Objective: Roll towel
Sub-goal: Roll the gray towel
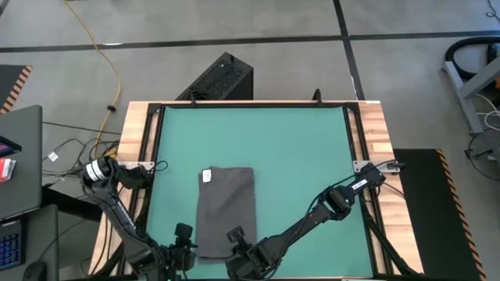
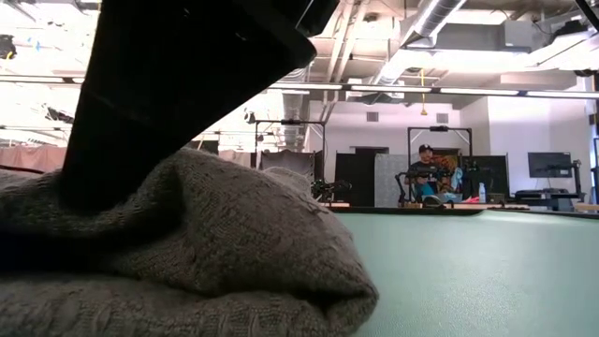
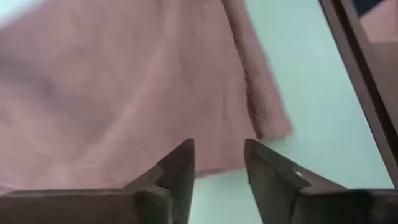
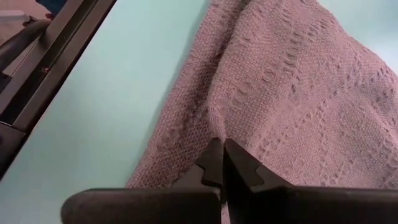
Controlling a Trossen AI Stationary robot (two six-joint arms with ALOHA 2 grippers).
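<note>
The dark grey towel lies flat on the green tabletop, folded into a long strip. Its white label is at the far left corner. My left gripper is open over the towel's near edge by its left corner; I cannot tell whether it touches. My right gripper is shut at the near edge by the towel's right corner. In the low view a dark finger comes down onto the humped towel. My right gripper pinches the towel's near edge between its two shut fingers, close to the right corner. The fingers slant down from the table's right side. The cloth rises in a ridge at the fingertips while the rest lies on the table. How many layers it holds is hidden.
The table has black rails and wooden side strips. Bare green top lies to the right of the towel and beyond it. A black box stands on the floor past the far edge. A person sits far off in the room.
</note>
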